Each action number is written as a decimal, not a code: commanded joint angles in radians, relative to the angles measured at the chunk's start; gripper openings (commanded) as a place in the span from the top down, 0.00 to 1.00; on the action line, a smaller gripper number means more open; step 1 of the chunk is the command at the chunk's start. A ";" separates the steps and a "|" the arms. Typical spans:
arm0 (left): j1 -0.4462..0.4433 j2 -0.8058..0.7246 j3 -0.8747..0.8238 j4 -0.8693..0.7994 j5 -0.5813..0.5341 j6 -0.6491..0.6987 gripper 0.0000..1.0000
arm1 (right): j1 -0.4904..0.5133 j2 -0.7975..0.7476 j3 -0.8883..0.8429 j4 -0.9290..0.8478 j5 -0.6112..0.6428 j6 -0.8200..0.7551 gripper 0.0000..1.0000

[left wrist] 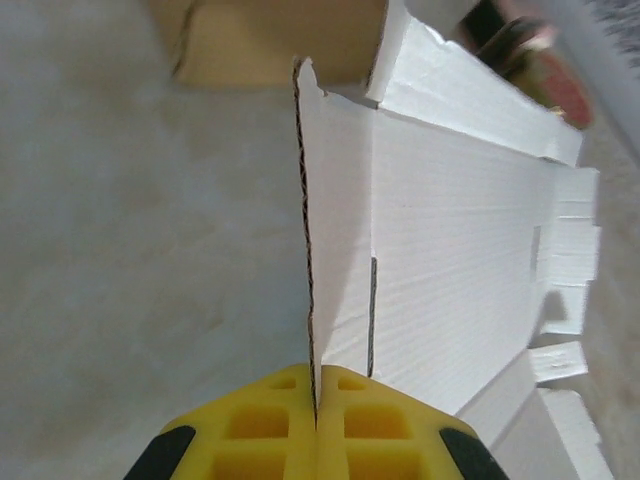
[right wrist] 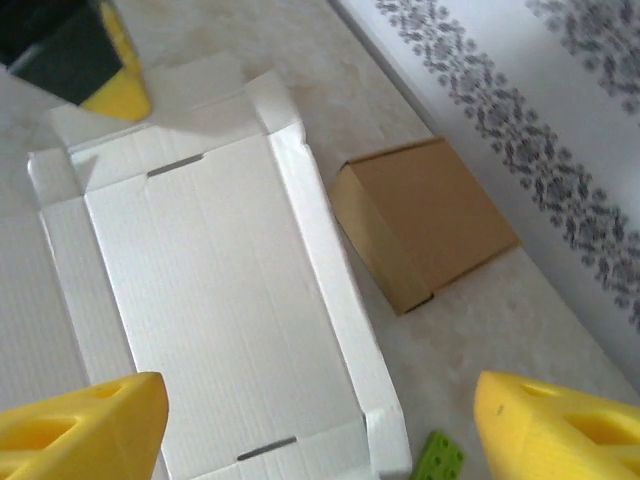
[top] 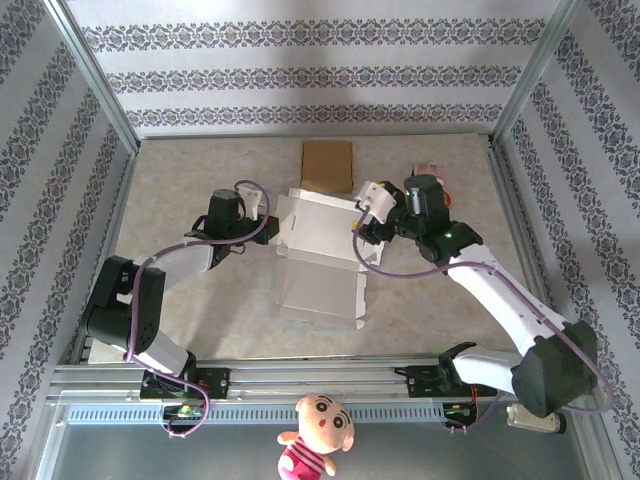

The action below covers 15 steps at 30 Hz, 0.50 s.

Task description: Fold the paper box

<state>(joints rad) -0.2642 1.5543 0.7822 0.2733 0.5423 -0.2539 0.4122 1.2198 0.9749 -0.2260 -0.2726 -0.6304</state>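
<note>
Left gripper [left wrist: 316,412] pinches a raised flap of the paper box [top: 320,280], lying lengthwise near-to-far; right gripper [right wrist: 320,430] spread.

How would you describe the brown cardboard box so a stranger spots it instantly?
Start at the beige table and look toward its far edge, by the patterned back wall. Just beyond the flat white corrugated paper box sits the brown cardboard box, the only brown, assembled one.

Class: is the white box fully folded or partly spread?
Partly spread: the white box lies mostly flat; one flap, pinched by the left gripper, stands upright.
</note>
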 commanded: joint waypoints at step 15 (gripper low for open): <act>0.002 -0.078 -0.131 0.415 0.215 0.142 1.00 | -0.011 0.292 0.226 -0.058 -0.029 -0.216 0.36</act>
<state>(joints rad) -0.2646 1.5089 0.6601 0.6010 0.7097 -0.1516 0.4118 1.4815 1.1515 -0.2722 -0.2859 -0.8204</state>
